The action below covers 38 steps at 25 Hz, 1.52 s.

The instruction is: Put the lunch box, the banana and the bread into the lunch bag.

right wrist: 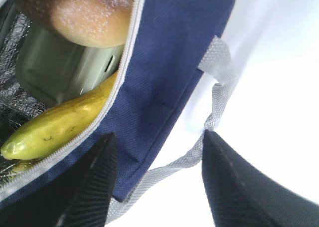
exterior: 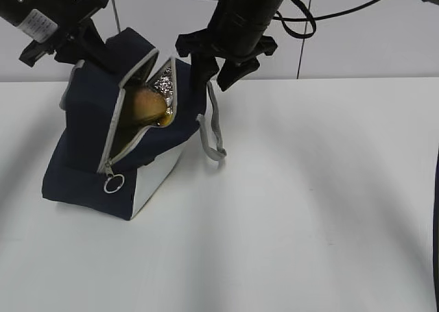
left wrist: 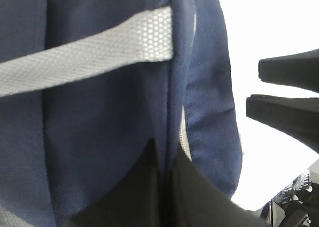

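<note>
the lunch bag [exterior: 103,144] is shown tilted on the tabletop [exterior: 309,202], its zipper mouth gaping toward the right gripper [right wrist: 157,179], whose fingers [right wrist: 89,187] are spread wide and empty astride the bag's near wall and grey strap [right wrist: 214,102]. the bread [right wrist: 84,12], the lunch box [right wrist: 65,67] and the banana [right wrist: 60,124] are all seen inside, the banana's long axis lying along the zipper edge. the left gripper [left wrist: 286,92] is seen at the bag's back, fingers shut and pinching its fabric; the right arm is judged nearer the opening.
</note>
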### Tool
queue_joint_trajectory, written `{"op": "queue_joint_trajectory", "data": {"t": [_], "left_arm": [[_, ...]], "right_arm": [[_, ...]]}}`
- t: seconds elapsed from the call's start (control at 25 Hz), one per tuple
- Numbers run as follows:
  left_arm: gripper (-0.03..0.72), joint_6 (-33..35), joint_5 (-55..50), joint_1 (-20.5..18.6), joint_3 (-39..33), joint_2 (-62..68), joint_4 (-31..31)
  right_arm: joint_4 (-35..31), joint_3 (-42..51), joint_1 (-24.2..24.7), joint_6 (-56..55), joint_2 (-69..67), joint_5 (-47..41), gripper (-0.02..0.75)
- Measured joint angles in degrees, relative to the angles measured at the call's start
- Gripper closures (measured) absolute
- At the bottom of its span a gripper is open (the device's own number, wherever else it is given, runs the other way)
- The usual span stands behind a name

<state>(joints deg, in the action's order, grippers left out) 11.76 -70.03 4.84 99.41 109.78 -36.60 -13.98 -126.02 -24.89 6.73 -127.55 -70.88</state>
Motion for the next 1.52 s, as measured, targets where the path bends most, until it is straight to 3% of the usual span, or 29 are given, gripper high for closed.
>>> {"op": "queue_joint_trajectory", "data": {"t": [0.12,0.36,0.56,0.76,0.84,1.04,1.2,1.52], "left_arm": [[0.691,0.0,0.0,0.0,0.0,0.0,0.0],[0.691,0.0,0.0,0.0,0.0,0.0,0.0],[0.691,0.0,0.0,0.0,0.0,0.0,-0.11],[0.691,0.0,0.0,0.0,0.0,0.0,-0.11],[0.691,0.0,0.0,0.0,0.0,0.0,-0.11],[0.691,0.0,0.0,0.0,0.0,0.0,-0.46],[0.691,0.95,0.0,0.0,0.0,0.01,-4.27],[0.691,1.73,2.39,3.35,0.0,0.23,-11.32]], "right_arm": [[0.01,0.0,0.0,-2.1,0.0,-0.13,0.344],[-3.84,-0.1,0.17,-3.32,-2.69,-0.13,0.456],[-4.58,-0.1,0.35,-4.36,-5.14,-0.13,0.486],[-4.66,-0.1,0.48,-4.28,-5.22,-0.13,0.699],[-4.66,-0.1,0.48,-3.81,-5.22,-0.13,0.736],[-3.57,-1.28,0.48,-2.59,-4.14,-0.16,0.746],[-2.88,-3.69,1.08,-2.36,-2.23,-0.4,0.747],[-2.88,-4.15,6.84,-1.79,3.78,-1.49,0.75]]}}
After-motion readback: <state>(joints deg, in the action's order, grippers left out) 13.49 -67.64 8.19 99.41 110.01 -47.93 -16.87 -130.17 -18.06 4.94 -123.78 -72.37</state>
